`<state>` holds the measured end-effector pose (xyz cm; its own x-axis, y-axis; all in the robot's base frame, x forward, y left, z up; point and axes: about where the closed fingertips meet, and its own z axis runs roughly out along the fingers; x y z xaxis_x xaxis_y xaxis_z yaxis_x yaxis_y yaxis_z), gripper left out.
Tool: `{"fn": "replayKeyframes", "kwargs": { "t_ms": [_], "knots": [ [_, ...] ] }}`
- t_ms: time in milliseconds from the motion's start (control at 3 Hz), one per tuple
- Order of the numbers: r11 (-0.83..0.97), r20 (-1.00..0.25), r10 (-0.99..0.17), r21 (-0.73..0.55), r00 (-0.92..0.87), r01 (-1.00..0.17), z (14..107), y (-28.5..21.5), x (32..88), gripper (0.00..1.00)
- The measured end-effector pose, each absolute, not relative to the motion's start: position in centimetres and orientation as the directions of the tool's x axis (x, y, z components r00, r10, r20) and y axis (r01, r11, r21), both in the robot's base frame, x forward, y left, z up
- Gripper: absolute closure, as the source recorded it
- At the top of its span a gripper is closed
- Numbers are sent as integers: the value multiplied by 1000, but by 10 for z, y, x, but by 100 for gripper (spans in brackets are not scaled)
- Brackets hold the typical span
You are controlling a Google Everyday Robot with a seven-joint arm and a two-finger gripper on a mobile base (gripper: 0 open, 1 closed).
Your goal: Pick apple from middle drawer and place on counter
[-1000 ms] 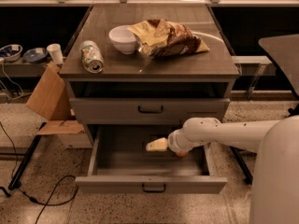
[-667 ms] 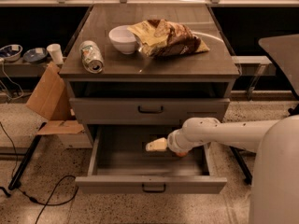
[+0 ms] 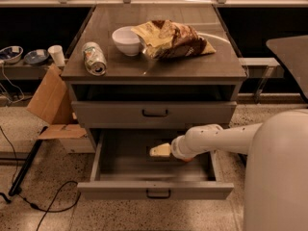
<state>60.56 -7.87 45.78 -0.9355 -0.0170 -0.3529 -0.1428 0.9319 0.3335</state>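
The lowest drawer [image 3: 120,189] of the cabinet is pulled open, and the robot's 1 arm reaches into it from the right. The end effector [image 3: 160,150] hangs low over the middle of the drawer floor; I cannot tell if it is open or closed. A red-orange sliver just under the wrist looks like the apple [image 3: 186,159], mostly hidden. On the desk [image 3: 192,66] sit a white bowl [image 3: 126,40], a tipped can [image 3: 94,58] and a crumpled snack bag [image 3: 173,40].
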Motion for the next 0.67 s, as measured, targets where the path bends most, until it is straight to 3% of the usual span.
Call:
{"fn": "replayKeyframes", "kwargs": {
  "t_ms": [667],
  "knots": [
    [945, -391, 15, 307, -920, -114, 440, -93, 615, 0]
  ]
}}
